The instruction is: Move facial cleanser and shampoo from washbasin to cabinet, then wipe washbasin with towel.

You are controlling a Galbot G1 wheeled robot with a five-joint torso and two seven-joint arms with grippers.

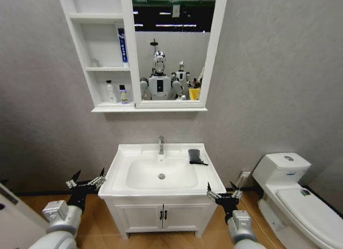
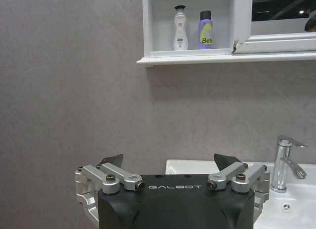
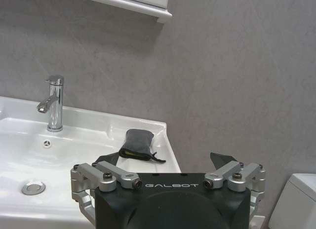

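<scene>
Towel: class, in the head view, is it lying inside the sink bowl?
No. The towel lies on the flat back right corner of the washbasin, right of the tap, outside the bowl.

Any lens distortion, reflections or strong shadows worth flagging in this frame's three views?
Head view: wide-angle bending tilts the cabinet edges outward, and its mirror reflects ceiling lights and the robot. Left wrist view: a soft shadow lies on the wall under the cabinet ledge. Right wrist view: the towel and tap are evenly lit, no glare.
</scene>
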